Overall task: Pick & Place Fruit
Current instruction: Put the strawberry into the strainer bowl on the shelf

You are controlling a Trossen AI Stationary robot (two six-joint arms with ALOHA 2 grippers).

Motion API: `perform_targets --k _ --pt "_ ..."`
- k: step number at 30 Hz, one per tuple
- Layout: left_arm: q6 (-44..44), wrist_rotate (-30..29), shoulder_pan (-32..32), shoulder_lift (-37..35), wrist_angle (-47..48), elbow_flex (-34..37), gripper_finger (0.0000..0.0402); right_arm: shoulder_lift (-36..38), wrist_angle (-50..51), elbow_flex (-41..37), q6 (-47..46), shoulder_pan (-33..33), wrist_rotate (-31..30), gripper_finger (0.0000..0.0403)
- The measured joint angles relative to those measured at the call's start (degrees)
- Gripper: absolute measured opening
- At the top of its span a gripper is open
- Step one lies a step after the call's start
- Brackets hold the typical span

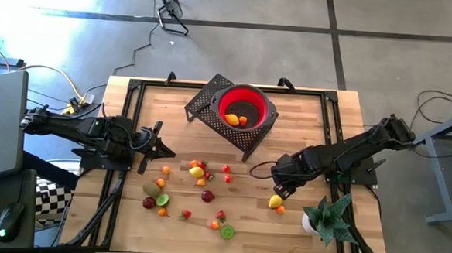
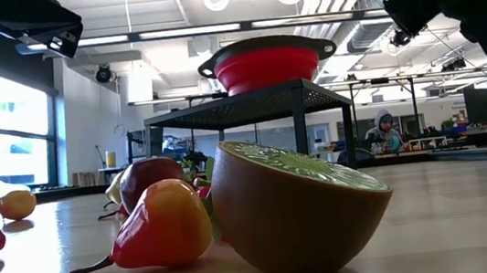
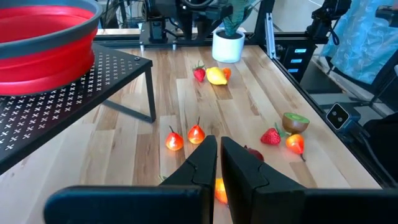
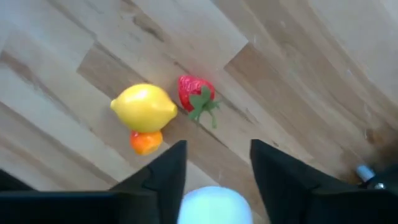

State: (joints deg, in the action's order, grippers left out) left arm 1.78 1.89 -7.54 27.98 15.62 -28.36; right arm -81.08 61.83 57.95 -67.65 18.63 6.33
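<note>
Small toy fruits lie scattered on the wooden table (image 1: 304, 115), most in a loose cluster (image 1: 196, 175) near the middle front. A lemon (image 4: 144, 107), a small orange (image 4: 146, 142) and a strawberry (image 4: 196, 93) lie together toward the right. My right gripper (image 4: 217, 152) hovers over them, pointing down, open and with nothing between its fingers; it also shows in the high view (image 1: 281, 189). A red bowl (image 1: 246, 106) sits on a black mesh stand (image 1: 204, 102), with two fruits (image 1: 235, 120) in it. My left gripper (image 3: 219, 155) waits shut at the left (image 1: 159, 142).
A spiky green plant in a white pot (image 1: 323, 218) stands at the front right, close to my right gripper. A halved kiwi (image 2: 298, 208) and a red-yellow pear (image 2: 162, 224) lie near the front edge. Black rails (image 1: 125, 121) run along the table's sides.
</note>
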Motion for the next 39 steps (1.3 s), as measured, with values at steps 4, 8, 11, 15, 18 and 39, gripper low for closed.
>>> perform_targets --k 4,8,11,15,18,39 --pt "0.0 0.0 0.0 -0.02 0.0 0.0 0.0019 0.0 -0.25 -0.04 0.43 0.0 -1.46 0.0212" --pt "0.0 0.0 -0.02 -0.02 0.0 0.0 0.0019 0.0 -0.95 -0.04 1.23 0.08 -1.54 0.0213" --pt "0.02 0.01 0.01 0.0 -0.02 0.0 0.0019 0.0 -1.24 -0.04 1.74 0.27 -1.44 0.0204" --pt "0.02 0.0 0.0 0.0 0.0 0.0 0.0019 0.0 -1.54 -0.04 1.76 0.28 -1.46 0.0193" --pt "0.02 0.01 0.0 0.0 0.0 0.0 0.0019 0.0 -1.64 -0.04 1.76 0.29 -1.77 0.019" --pt "0.04 0.01 0.0 -0.02 -0.02 0.0 0.0019 -0.42 -13.57 -9.84 1.37 2.85 0.48 0.0189"
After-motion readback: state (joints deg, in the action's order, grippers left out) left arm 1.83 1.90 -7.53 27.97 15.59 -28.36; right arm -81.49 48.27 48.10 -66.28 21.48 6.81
